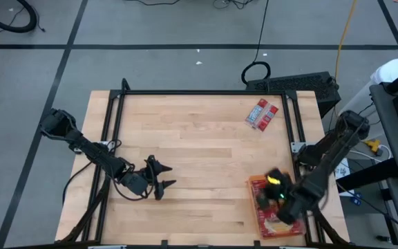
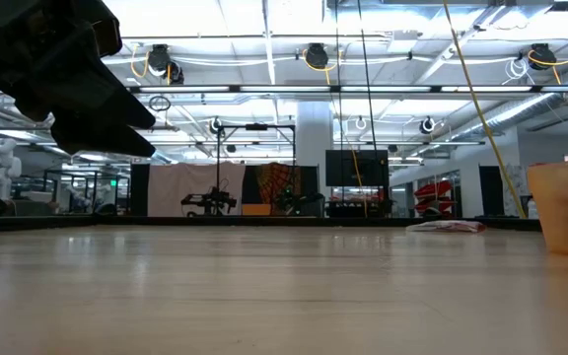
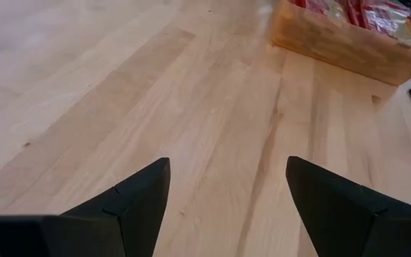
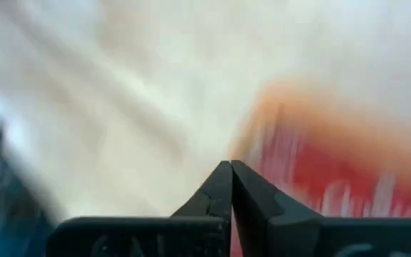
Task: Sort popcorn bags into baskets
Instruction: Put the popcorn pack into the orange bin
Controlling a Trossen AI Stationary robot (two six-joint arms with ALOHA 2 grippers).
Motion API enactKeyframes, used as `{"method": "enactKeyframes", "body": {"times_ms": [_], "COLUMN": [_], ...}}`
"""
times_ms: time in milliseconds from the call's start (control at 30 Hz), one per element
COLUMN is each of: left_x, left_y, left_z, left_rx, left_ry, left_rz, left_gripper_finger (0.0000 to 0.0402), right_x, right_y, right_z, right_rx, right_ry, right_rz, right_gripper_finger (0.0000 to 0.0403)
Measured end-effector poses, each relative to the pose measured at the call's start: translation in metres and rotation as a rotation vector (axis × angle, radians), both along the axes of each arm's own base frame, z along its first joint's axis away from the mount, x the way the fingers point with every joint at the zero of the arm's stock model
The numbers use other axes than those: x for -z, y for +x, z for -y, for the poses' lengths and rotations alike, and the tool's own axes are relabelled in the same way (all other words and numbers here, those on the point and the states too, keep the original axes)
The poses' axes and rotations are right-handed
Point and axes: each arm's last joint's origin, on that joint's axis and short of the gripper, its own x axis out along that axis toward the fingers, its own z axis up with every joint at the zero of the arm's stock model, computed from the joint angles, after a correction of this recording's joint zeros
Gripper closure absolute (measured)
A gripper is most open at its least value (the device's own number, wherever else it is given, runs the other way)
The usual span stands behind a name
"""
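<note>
Popcorn bags [image 1: 262, 115] far right on counter [image 1: 199, 159]: light, flat, crinkly; pinch long edge. Your right gripper [image 1: 276, 181] closed empty over basket [image 1: 257, 185]; left gripper [image 1: 159, 178] fingers open

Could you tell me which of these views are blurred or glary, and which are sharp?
Right wrist view: heavily motion-smeared; the orange basket and red popcorn bags are streaks, only the shut right pincer is crisp. High view: the right arm is slightly blurred over the basket. Left wrist view: sharp wood grain past the open left pincer. Low view: bright ceiling lights, tabletop soft up close.
</note>
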Motion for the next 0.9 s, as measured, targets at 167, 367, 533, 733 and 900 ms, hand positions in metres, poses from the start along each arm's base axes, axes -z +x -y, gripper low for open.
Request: {"method": "enactKeyframes", "body": {"times_ms": [167,367,533,733,900], "left_x": [0.000,0.000,0.000,0.000,0.000], "left_y": [0.000,0.000,0.000,0.004,0.005], "left_z": [-0.001,-0.001,-0.002,-0.009,-0.011], "left_rx": [-0.023,-0.022,-0.011,-0.032,-0.038], "left_ry": [0.013,0.019,0.048,0.074,0.063], "left_rz": [0.010,0.002,-0.003,-0.007,-0.010], "left_gripper_finger": [0.0119,0.0119,0.0119,0.0119,0.0119], "right_x": [-0.003,-0.004,-0.002,0.003,0.011], "right_y": [0.035,0.069,0.073,0.066,0.059], "right_z": [0.041,0.114,0.181,0.254,0.291], "right_rx": [0.028,0.076,0.095,0.065,0.019], "right_ry": [-0.293,-0.513,-0.336,-0.255,-0.219], "right_rz": [0.052,-0.116,-0.328,-0.427,-0.425], "right_gripper_finger": [0.0403,0.0403,0.0384,0.0321,0.0264]}}
